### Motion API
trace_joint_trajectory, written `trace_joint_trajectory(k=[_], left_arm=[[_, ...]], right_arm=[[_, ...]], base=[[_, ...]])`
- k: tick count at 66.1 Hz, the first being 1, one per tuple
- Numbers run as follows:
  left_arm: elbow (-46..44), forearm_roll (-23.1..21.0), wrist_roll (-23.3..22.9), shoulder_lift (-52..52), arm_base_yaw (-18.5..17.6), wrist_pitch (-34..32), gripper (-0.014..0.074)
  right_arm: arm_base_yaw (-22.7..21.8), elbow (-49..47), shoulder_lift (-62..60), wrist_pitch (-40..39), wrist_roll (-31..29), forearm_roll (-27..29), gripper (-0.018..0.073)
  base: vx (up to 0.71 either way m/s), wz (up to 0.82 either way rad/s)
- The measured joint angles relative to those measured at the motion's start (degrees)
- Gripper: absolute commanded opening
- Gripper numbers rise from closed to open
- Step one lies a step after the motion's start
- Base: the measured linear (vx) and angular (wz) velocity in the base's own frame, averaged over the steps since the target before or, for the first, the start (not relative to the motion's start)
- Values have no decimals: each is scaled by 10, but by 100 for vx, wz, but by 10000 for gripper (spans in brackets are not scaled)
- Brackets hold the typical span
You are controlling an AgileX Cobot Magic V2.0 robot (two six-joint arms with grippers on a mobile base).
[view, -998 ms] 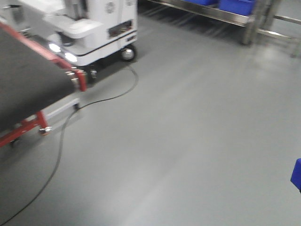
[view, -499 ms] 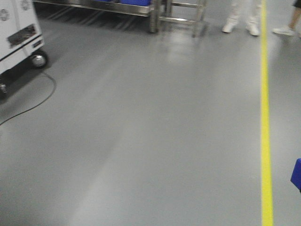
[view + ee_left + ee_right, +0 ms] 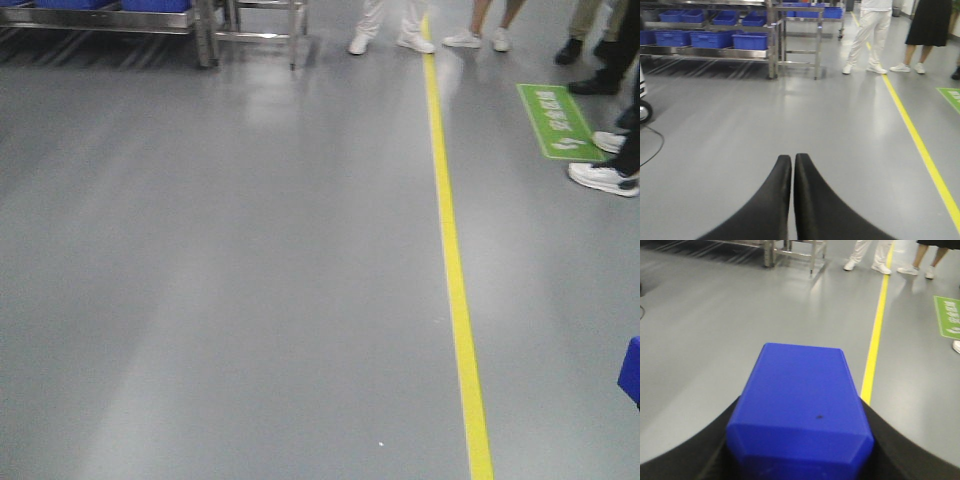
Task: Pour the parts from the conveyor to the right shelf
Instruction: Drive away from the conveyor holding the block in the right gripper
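The robot was turning on the spot. One second before, the front view had shown the conveyor on its left side, with a white machine on wheels behind it. Half a second later the belt was gone and only the machine's corner was left. Now neither was in that view. The floor (image 3: pixel 250 260) filled it, with a yellow line (image 3: pixel 452 260) running up the middle, a green sign (image 3: pixel 558 120) stuck down near the far right, and people's shoes (image 3: pixel 390 42) along the far edge. The right shelf (image 3: pixel 110 18) had slid from the top right corner to the top left corner.

The right gripper (image 3: pixel 800 412) was pinching a blue part (image 3: pixel 799 385) between its two black fingers (image 3: pixel 882 440), held up over the floor. A bit of blue (image 3: pixel 631 372) at the right edge of the front view was likely the same part. The left gripper (image 3: pixel 792 159) had its jaws pressed together with nothing between them.

The left wrist view showed the steel shelf with blue bins (image 3: pixel 710 38) in rows, well apart from the robot across the bare floor. A wheel (image 3: pixel 644 111) and a black cable (image 3: pixel 652 147) sat at the left edge.

I think this meant the pick at the belt was over and the carry had begun. The part was not yet near the shelf, so no pouring could start. The robot may have needed to face the shelf and drive closer, and the people stood near that path
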Motion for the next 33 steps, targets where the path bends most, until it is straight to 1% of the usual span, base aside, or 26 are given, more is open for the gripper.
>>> trace_joint_trajectory(k=[18,33], left_arm=[[0,0,0,0,0,0,-6],[0,0,0,0,0,0,-6]], right_arm=[[0,0,0,0,0,0,-5],[0,0,0,0,0,0,-5]], base=[[-10,-35],[0,-11]])
